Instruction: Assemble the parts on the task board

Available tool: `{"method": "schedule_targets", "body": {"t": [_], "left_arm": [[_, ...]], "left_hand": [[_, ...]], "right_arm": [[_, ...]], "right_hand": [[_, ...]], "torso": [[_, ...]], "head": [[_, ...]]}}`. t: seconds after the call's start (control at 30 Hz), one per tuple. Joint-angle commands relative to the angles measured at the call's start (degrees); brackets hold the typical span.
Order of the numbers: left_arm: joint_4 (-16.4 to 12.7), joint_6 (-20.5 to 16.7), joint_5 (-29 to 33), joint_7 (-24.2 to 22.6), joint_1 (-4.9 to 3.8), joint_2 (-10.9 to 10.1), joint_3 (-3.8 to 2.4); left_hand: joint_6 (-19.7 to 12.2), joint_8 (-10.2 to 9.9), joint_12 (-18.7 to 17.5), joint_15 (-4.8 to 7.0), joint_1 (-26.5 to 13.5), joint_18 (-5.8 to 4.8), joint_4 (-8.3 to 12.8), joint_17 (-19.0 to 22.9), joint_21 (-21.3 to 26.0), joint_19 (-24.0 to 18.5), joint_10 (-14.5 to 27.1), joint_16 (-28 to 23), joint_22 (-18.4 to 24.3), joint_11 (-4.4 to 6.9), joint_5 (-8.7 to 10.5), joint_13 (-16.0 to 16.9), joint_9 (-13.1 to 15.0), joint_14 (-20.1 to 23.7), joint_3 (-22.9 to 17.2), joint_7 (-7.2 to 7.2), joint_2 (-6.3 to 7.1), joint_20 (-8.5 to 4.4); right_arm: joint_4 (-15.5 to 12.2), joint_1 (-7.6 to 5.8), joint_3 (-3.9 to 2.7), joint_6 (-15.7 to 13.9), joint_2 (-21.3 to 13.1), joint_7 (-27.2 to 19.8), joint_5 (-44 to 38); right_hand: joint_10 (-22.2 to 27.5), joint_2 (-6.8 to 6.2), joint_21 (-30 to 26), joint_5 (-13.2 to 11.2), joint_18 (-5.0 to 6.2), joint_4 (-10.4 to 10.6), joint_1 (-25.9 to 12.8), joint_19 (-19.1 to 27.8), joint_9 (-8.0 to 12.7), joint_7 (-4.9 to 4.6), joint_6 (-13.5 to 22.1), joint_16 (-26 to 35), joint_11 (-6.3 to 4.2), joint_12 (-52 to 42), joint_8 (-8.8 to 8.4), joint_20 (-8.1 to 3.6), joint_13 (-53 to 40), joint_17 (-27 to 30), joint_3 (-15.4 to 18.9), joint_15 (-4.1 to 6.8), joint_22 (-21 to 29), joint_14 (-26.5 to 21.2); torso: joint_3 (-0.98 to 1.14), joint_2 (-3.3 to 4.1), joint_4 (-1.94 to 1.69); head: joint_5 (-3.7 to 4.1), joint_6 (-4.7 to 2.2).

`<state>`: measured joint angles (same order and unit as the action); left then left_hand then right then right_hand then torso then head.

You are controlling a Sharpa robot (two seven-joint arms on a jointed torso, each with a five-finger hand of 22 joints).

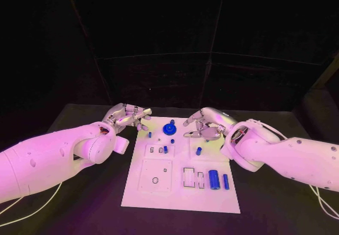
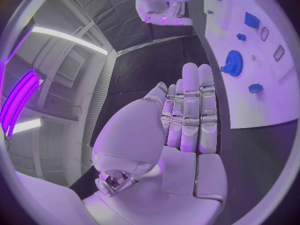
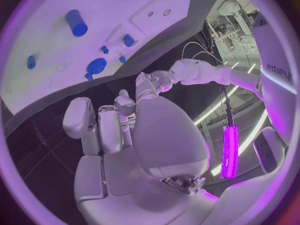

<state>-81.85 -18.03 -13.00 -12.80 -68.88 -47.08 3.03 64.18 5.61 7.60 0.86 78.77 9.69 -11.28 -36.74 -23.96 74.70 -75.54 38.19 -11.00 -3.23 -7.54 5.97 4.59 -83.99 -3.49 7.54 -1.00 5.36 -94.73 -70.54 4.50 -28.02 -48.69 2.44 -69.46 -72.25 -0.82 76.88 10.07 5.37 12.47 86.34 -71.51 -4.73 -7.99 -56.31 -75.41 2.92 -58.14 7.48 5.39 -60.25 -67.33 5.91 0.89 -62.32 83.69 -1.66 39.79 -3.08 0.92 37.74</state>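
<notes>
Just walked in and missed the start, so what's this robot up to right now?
It is set to assemble small blue parts on the white task board. Neither hand holds anything: the left hand and the right hand hover over the board's far end, either side of the blue gear. Blue cylinders and other small pieces lie on the board, untouched.

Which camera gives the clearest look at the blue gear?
The left wrist view: the blue gear shows its toothed rim there. The head view shows it small, between the hands. The right wrist view shows it foreshortened.
</notes>
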Motion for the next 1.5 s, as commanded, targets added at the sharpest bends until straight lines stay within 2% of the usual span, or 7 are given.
{"method": "schedule_targets", "body": {"t": [0.03,0.17,0.23,0.33,0.63,0.9,1.5], "left_arm": [[0.69,4.34,-16.95,15.47,-0.21,0.58,-0.06],[1.47,8.76,-24.09,23.33,-0.68,1.41,-0.06],[2.16,12.39,-27.00,27.41,-1.25,2.22,-0.06],[3.07,15.72,-30.45,31.50,-1.95,3.57,-0.06],[4.20,20.19,-38.59,39.54,-4.44,8.07,0.88],[5.00,22.48,-39.83,44.25,-6.82,12.05,4.91],[8.12,24.70,-40.03,46.18,-7.24,17.08,5.79]], "left_hand": [[-0.55,1.11,2.81,0.90,-1.07,0.33,-1.37,-20.40,-4.85,2.08,-1.80,22.48,-3.19,1.09,-0.06,2.45,0.61,-2.79,0.12,-0.86,2.19,-1.14],[-0.32,3.82,9.99,1.74,-6.02,0.29,-4.75,-36.58,-10.04,2.48,-4.70,37.89,-6.92,1.95,0.33,7.89,1.84,-3.79,2.12,-1.72,2.00,-1.88],[-0.78,5.19,15.92,2.04,-14.05,-0.28,-5.41,-43.36,-18.87,4.50,-6.84,43.89,-16.55,2.51,3.91,12.32,2.48,-4.62,5.43,-2.35,0.48,-2.87],[-0.46,8.35,37.42,3.23,-16.47,-3.03,-5.45,-51.81,-35.51,8.28,-6.92,50.74,-36.15,3.68,4.82,33.91,4.26,-5.78,8.73,-3.26,-0.59,-3.65],[-5.01,17.00,54.69,3.21,-12.61,-5.23,-5.18,-53.26,-50.06,8.85,-1.13,51.81,-54.33,3.45,2.89,51.14,10.07,-6.01,11.98,-3.61,-2.61,-3.38],[-8.10,22.36,58.31,3.12,-13.43,-6.31,-5.28,-53.26,-55.62,9.87,-0.70,51.81,-62.13,3.59,3.35,54.79,13.98,-6.01,15.10,-3.79,-3.88,-3.34],[-10.49,26.71,59.74,3.27,-10.65,-6.64,-5.42,-53.26,-57.27,9.92,-0.68,51.81,-64.59,3.80,1.99,56.15,17.40,-6.01,12.14,-3.90,-3.19,-3.27]], "right_arm": [[-0.34,-1.03,-0.03,-0.78,-1.86,-8.12,14.85],[0.48,-1.95,-0.03,-0.80,-3.14,-8.02,16.47],[1.02,-2.39,-0.03,-0.73,-3.45,-7.58,16.28],[1.89,-2.80,-0.03,-0.52,-3.43,-6.95,15.55],[3.44,-3.16,-0.02,0.13,-2.96,-4.81,13.78],[3.85,-3.21,-0.01,0.86,-2.57,-3.66,13.90],[4.22,-3.22,-0.01,1.31,-1.80,-2.72,13.15]], "right_hand": [[0.34,0.32,-1.88,-0.15,0.93,-0.69,0.60,1.26,0.45,-0.04,-0.04,2.49,-0.01,2.28,-0.53,-0.21,1.93,2.52,0.43,0.37,2.65,0.05],[0.15,0.50,-2.22,0.01,0.97,-0.92,0.65,1.25,0.60,-0.09,0.20,2.56,0.02,2.37,-0.80,-0.22,1.95,2.30,0.63,0.36,3.03,0.31],[0.16,0.46,-2.32,0.18,0.98,-0.93,0.52,1.22,0.63,-0.09,0.23,2.51,0.04,2.48,-0.85,-0.22,2.03,2.14,0.80,0.36,3.14,0.44],[0.23,0.39,-2.45,0.34,1.00,-0.94,0.36,1.20,0.66,-0.09,0.25,2.57,0.05,2.69,-0.89,-0.22,2.19,2.13,1.03,0.35,3.30,0.53],[1.41,0.26,-4.13,2.19,1.47,-1.23,0.16,2.38,0.78,-0.15,0.54,4.05,0.11,4.84,-1.19,-0.22,3.93,3.49,1.86,0.32,5.94,0.42],[1.86,0.56,-4.81,2.54,1.61,-1.26,0.09,2.70,0.64,-0.01,-0.17,4.60,0.00,5.67,-0.76,-0.24,4.62,3.80,2.15,0.38,6.79,0.40],[2.19,0.88,-5.46,4.75,1.69,-1.35,0.20,2.74,0.69,0.02,-0.24,5.36,-0.07,6.56,-0.62,-0.34,5.40,4.20,2.50,0.47,7.46,0.47]], "torso": [[0.33,-0.58,0.06],[0.62,-1.08,0.24],[0.77,-1.14,0.26],[1.00,-1.42,0.13],[1.12,-1.68,0.19],[1.04,-1.55,0.11],[1.03,-1.44,0.18]], "head": [[-0.08,0.25],[-0.35,0.66],[-0.47,0.61],[-0.52,0.81],[-1.05,0.90],[-1.14,0.95],[-1.33,1.37]]}}
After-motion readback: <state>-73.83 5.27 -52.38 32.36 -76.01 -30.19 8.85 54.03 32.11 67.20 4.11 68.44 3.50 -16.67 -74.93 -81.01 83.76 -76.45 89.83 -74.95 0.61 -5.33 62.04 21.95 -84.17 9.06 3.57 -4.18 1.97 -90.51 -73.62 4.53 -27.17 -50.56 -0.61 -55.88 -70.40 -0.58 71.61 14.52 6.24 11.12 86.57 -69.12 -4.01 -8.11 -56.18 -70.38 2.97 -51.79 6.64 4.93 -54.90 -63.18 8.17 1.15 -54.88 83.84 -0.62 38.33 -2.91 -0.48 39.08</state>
